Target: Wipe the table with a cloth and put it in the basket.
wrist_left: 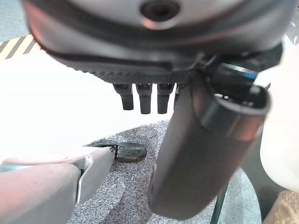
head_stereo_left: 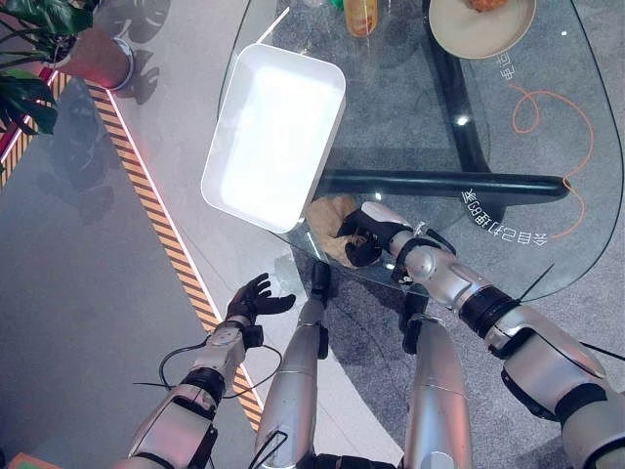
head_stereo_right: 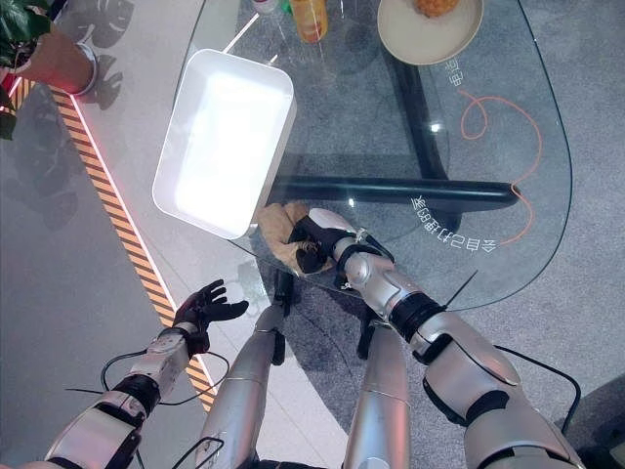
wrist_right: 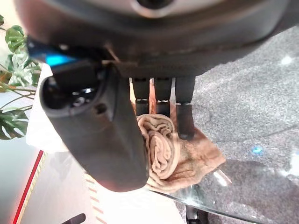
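A tan cloth (head_stereo_left: 327, 217) lies bunched at the near edge of the glass table (head_stereo_left: 410, 107). My right hand (head_stereo_left: 371, 234) rests on top of it. In the right wrist view the cloth (wrist_right: 163, 149) is rolled up between the thumb (wrist_right: 98, 130) and the curled fingers (wrist_right: 184, 119), so the hand is shut on it. The white rectangular basket (head_stereo_left: 278, 127) stands empty on the table's left edge, just beyond the cloth. My left hand (head_stereo_left: 256, 298) hangs open below and left of the table, over the floor, holding nothing.
A beige plate with food (head_stereo_left: 481, 21) and an orange bottle (head_stereo_left: 361, 15) stand at the far side of the table. The black table base (head_stereo_left: 439, 183) shows through the glass. A potted plant (head_stereo_left: 68, 49) and striped floor tape (head_stereo_left: 156, 215) lie to the left.
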